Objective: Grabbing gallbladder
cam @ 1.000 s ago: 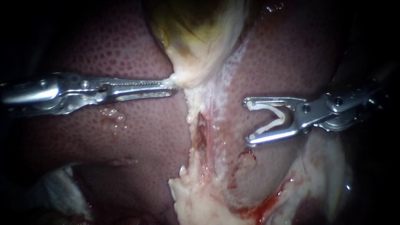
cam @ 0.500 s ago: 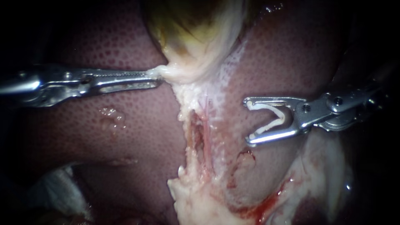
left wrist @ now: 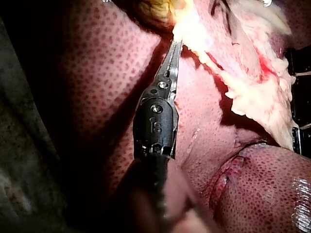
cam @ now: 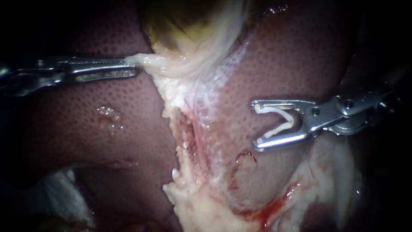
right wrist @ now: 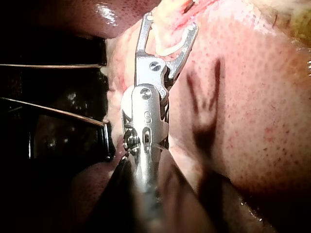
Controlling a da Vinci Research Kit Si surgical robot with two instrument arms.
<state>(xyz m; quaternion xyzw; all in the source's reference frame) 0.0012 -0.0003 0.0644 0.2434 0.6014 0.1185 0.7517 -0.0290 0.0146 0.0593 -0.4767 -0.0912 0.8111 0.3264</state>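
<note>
The yellow-green gallbladder (cam: 193,25) hangs at the top centre over the dark red liver (cam: 86,129). My left instrument (cam: 135,64) comes in from the left, its toothed jaws shut on the pale lower edge of the gallbladder and stretching it leftward. In the left wrist view the same jaws (left wrist: 175,44) pinch that pale edge just below the gallbladder (left wrist: 153,10). My right instrument (cam: 255,124) hovers over the liver on the right, apart from the gallbladder. Its jaws stand wide with a white clip (cam: 281,124) seated between them, touching both. The right wrist view shows the clip (right wrist: 172,47) in those jaws (right wrist: 170,22).
A raw, opened groove (cam: 189,137) runs down from the gallbladder's neck through whitish tissue. Pale fatty tissue (cam: 201,210) lies at the bottom centre, with some blood (cam: 266,210) beside it. White gauze (cam: 64,193) shows at the lower left.
My left instrument has drawn back to the left and slightly up, pulling the gallbladder's edge and the pale strip below it leftward. My right instrument has stayed still.
</note>
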